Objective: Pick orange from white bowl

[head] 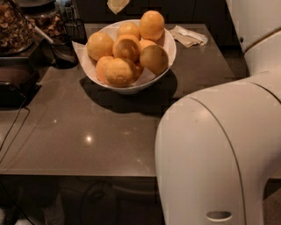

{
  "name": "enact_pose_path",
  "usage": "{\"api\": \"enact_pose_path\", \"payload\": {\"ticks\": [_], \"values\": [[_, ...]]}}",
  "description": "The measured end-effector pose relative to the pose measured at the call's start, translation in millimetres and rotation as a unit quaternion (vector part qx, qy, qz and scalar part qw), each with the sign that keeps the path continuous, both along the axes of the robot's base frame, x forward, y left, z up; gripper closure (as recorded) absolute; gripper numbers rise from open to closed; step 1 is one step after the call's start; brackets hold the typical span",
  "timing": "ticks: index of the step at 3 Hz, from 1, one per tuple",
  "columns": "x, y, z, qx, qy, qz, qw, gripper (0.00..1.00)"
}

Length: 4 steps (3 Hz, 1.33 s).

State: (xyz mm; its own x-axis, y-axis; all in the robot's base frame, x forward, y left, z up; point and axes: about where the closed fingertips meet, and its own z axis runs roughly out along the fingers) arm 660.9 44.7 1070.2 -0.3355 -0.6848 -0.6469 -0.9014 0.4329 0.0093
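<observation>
Upper centre of the frame: white bowl (131, 87) on a dark grey table (101, 136), heaped with about eight look-alike fruits over a paper lining. Topmost of the heap, toward the bowl's upper right: the orange (152, 25), perched on its neighbours and standing clear above the rim, so probably the easiest to reach. Likely firm and fairly heavy for its bulk, with dimpled matte skin offering decent friction. Gives a little under pressure and bruises only if squeezed hard. Round all over, so prone to squirting out of a pinch placed off-centre. Best taken from above, across the widest part, with a steady, moderate squeeze. Worth minding the heap as well: loosely stacked, liable to roll or settle after removal of any one piece, perhaps over the low sloping side. At the very top edge, left of centre: gripper (117, 5), seen only as a tan tip, above the bowl in the frame, apart from the fruit, holding nothing visible. Spread or pressed together: cannot tell. Filling the lower right: the robot's white arm (219, 154). Right of the bowl, a crumpled napkin (189, 36). Left of it, a dark jar (66, 44) with a utensil inside.
</observation>
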Motion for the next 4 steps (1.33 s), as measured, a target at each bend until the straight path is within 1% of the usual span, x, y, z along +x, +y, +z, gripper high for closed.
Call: {"api": "enact_pose_path", "payload": {"ticks": [1,4], "values": [[0.0,0.0,0.0,0.000,0.000,0.000,1.0000,0.81],[0.0,0.0,0.0,0.000,0.000,0.000,1.0000,0.11]]}}
